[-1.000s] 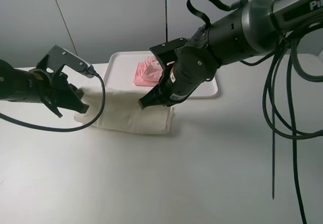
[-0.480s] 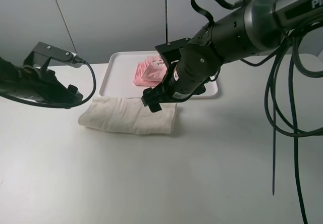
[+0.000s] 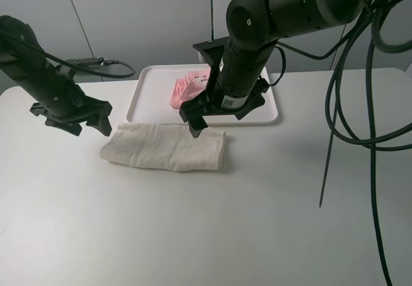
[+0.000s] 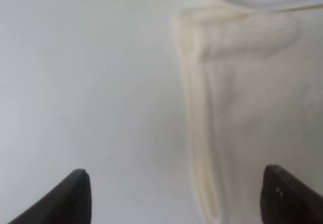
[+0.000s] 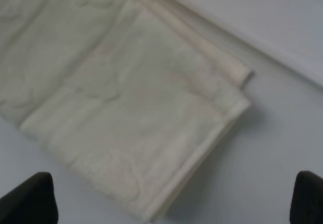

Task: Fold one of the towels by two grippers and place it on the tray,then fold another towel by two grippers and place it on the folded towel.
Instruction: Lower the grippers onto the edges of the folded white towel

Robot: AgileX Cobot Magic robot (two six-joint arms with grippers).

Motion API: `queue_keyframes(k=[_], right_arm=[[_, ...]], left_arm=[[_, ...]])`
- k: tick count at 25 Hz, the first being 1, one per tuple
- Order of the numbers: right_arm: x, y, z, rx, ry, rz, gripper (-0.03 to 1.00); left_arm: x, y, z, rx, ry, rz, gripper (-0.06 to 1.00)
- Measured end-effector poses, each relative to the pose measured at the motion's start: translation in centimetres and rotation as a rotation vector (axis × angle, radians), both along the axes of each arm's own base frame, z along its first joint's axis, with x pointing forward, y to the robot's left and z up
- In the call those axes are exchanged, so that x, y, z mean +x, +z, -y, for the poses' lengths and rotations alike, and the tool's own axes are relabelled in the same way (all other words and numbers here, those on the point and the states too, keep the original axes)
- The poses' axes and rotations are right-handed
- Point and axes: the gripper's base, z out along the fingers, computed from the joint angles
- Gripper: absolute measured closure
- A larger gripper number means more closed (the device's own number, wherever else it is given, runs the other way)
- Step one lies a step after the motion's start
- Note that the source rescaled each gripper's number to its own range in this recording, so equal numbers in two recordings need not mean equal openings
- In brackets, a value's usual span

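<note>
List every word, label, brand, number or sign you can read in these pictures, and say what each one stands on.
No text can be read in any view.
A pale sticker on the wrist above the right gripper: too small to read.
The cream towel, the pink towel and the tray: no print shows on them.
</note>
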Motion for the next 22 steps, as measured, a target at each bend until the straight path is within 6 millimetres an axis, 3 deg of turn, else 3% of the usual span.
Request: queue_keyframes(k=[7,16,22], right_arm=[[-0.4,0.0,-0.2,0.011,0.038,-0.044,-0.03],[0.4,-2.0,-1.1,-0.044,0.04,-0.15,-0.03],[0.5,-2.2,-1.3,-0.043,0.042,-0.152,-0.03]], left_arm=[[1.0,-1.4,-0.1,0.02,0.053,-0.068,0.06],[1.6,-2.2,-0.1,0.036,0.041,-0.098,0.06],[2.3,-2.5,1.5,0.043,-0.018,-0.087,0.06]])
